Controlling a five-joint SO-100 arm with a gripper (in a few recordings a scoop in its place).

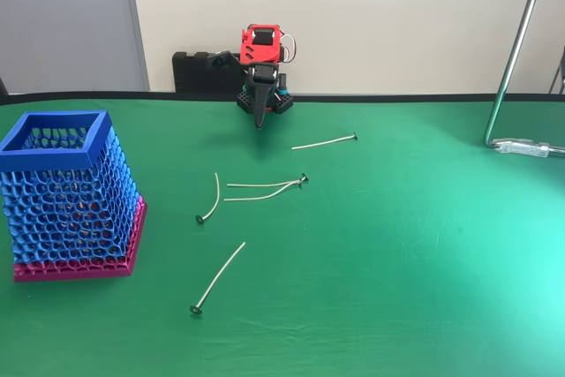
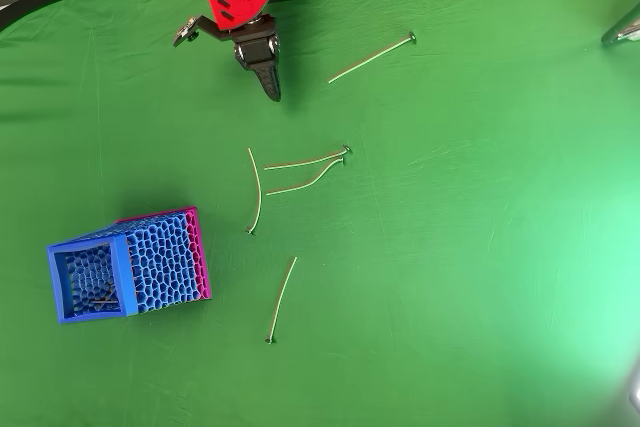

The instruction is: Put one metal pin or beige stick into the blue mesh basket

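A green cloth-covered table (image 1: 424, 289) is seen in both views. In the fixed view the red and black arm is folded at the far edge, and its gripper (image 1: 258, 121) points down with the dark fingers drawn together to a narrow tip, nothing between them. In the overhead view the gripper (image 2: 270, 87) lies at about 12 o'clock from the scattered sticks, its tip likewise closed and empty.

The blue mesh basket (image 1: 53, 143) stands upright at the left of the fixed view on its magenta-pink base; in the overhead view the basket (image 2: 90, 247) is found at about 8 o'clock from the table's middle. A thin short item is glimpsed on its floor from above, but its kind cannot be told.

Near the middle, a pale beige stick (image 1: 265, 185) lies on the cloth among thin pins, well apart from the basket and the gripper; in the overhead view this stick (image 2: 300, 161) is at about 6 o'clock from the gripper. A curved pin (image 1: 212, 199) lies just left of it, a straight pin (image 1: 221, 275) nearer the front, and another pin (image 1: 325, 141) at about 2 o'clock from the cluster.

A metal stand pole (image 1: 512, 50) rises at the right edge.
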